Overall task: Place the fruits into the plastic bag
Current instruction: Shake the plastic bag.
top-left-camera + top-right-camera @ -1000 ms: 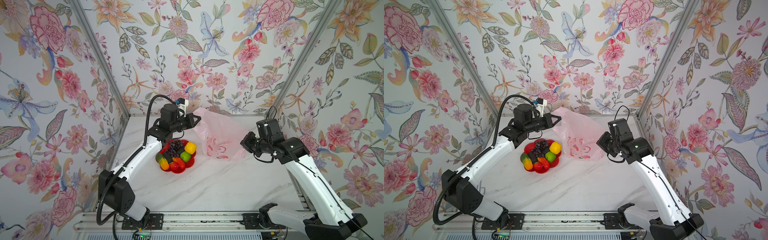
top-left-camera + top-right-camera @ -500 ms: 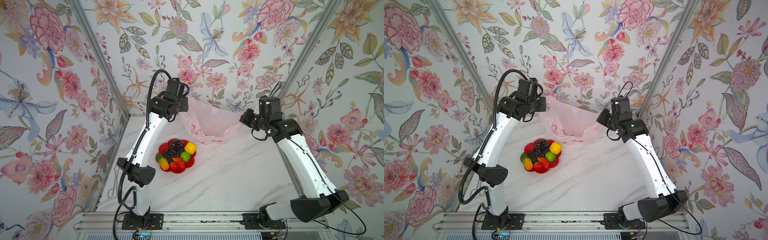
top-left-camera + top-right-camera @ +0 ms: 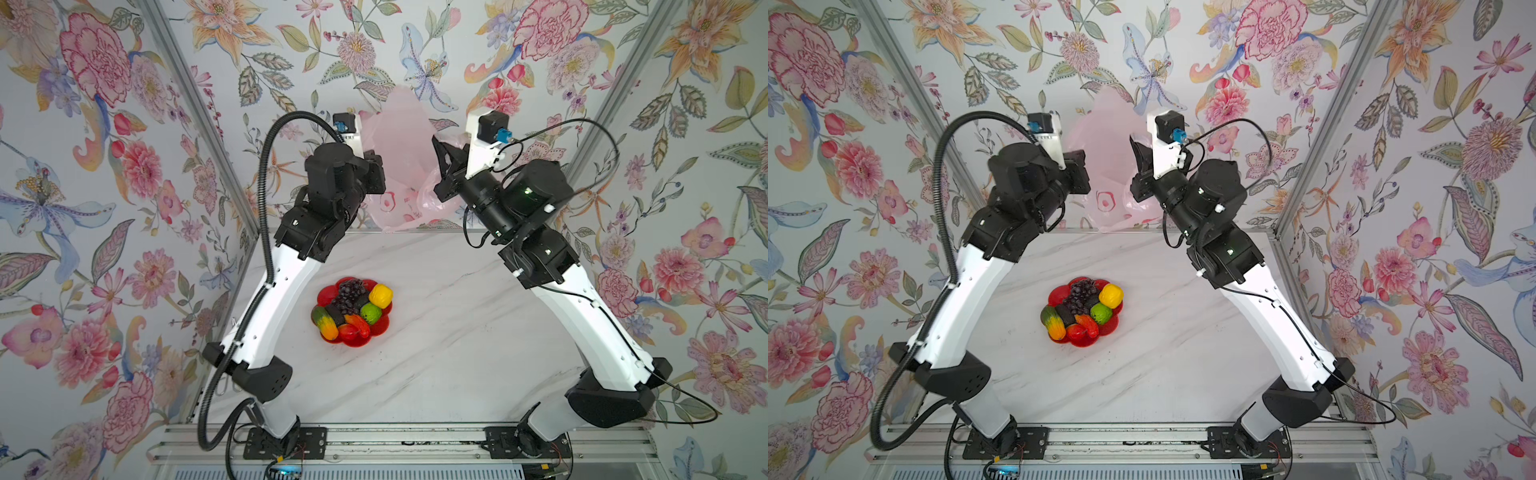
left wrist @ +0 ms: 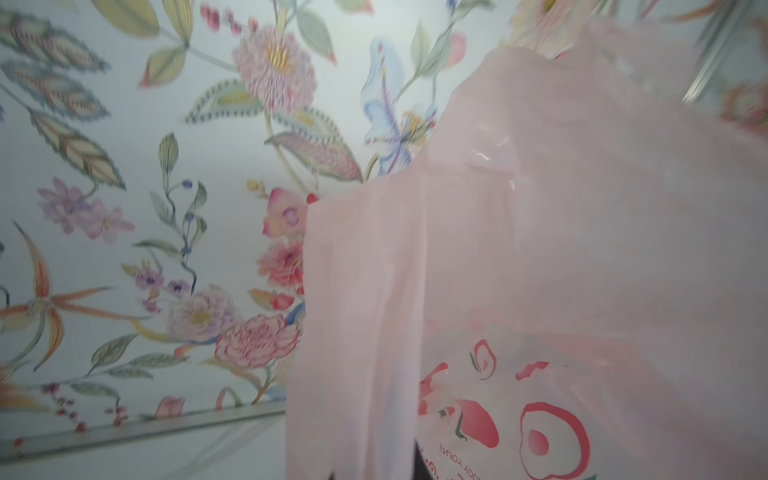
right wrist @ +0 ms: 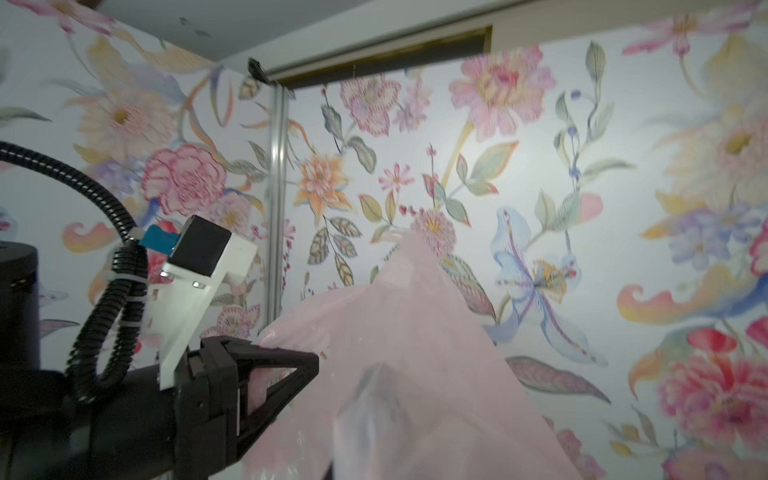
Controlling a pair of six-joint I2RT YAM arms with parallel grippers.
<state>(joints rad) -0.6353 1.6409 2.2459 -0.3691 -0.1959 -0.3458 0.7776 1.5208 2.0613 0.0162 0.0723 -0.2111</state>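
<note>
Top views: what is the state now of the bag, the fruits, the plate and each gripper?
plastic bag, held up, hanging between both grippers.
fruits, piled on the red plate.
red plate, lying flat, full of fruits.
left gripper, shut on the plastic bag.
right gripper, shut on the plastic bag.

Six fruits (image 3: 351,293), one red plate (image 3: 357,342), one pink plastic bag (image 3: 399,137) and two robot arms (image 3: 282,299).

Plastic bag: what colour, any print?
Translucent pale pink plastic bag with red printed fruit shapes and lettering; shows best in the left wrist view.
</note>
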